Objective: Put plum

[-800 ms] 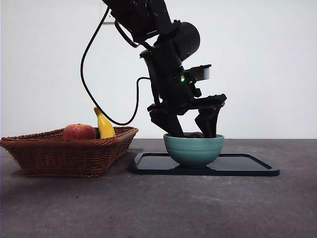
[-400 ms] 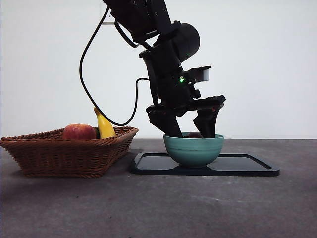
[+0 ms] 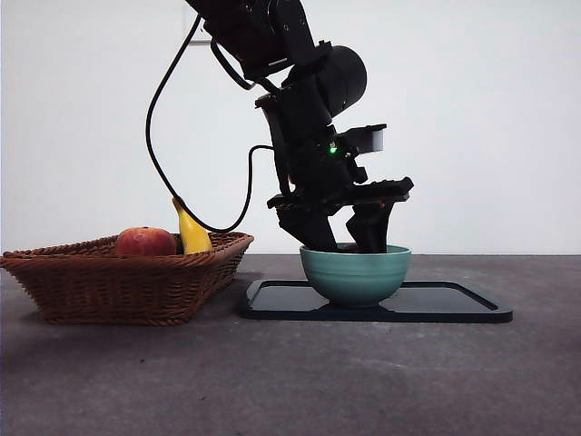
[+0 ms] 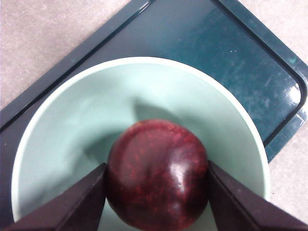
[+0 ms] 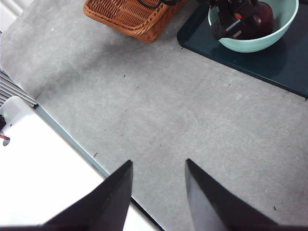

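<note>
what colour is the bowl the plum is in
Pale teal-green bowl, best seen in the left wrist view; the plum inside is dark maroon.

Glossy plum [image 4: 158, 175] — woven wicker basket [image 3: 127, 277]

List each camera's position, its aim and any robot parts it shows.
Front: low at table height, looking level at basket, bowl, tray; one arm.
Left wrist: above the bowl, facing down; left end effector around the plum.
Right wrist: high over the table; right end effector open.
All share the bowl.
</note>
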`<state>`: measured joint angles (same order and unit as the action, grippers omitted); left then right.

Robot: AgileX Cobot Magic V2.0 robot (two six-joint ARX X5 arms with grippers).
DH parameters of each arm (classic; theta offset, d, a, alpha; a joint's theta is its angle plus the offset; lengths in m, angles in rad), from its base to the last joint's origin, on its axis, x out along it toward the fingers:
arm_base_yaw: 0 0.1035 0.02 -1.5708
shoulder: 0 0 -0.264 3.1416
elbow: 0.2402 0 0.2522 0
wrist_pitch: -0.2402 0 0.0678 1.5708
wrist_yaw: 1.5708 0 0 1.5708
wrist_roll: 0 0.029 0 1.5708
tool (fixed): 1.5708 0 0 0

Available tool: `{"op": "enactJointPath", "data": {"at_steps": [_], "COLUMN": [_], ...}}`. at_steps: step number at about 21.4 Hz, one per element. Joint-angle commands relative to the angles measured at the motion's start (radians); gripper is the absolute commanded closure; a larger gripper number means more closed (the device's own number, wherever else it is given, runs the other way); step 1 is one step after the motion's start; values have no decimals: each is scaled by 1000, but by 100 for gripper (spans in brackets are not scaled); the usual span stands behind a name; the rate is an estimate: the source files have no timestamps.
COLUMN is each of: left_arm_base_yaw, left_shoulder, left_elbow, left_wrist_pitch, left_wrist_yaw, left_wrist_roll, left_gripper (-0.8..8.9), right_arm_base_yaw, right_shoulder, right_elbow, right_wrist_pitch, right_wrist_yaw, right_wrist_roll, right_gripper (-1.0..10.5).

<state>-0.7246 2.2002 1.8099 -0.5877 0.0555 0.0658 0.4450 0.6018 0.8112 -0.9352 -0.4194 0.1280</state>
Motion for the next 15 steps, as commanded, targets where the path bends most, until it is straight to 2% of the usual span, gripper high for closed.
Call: {"op": "enactJointPath", "data": {"at_steps": [1, 9, 15], "left_arm_base_yaw": [-10, 18, 61], "left_shoulder": [32, -100, -296], "left_elbow": [30, 31, 31], "left_wrist_pitch": [8, 19, -43], "left_wrist_yaw": [0, 0, 0], "left_wrist_roll": [12, 11, -41], "left_gripper": [577, 574, 573], "right_arm_base_yaw": [6, 6, 6], "right_shoulder": [2, 2, 2], "right_elbow": [8, 8, 8], "right_wrist_pitch": [7, 17, 22], "right_wrist_yaw": [-2, 0, 1], "right_wrist_roll": [3, 3, 3], "right_gripper": [772, 772, 772]}}
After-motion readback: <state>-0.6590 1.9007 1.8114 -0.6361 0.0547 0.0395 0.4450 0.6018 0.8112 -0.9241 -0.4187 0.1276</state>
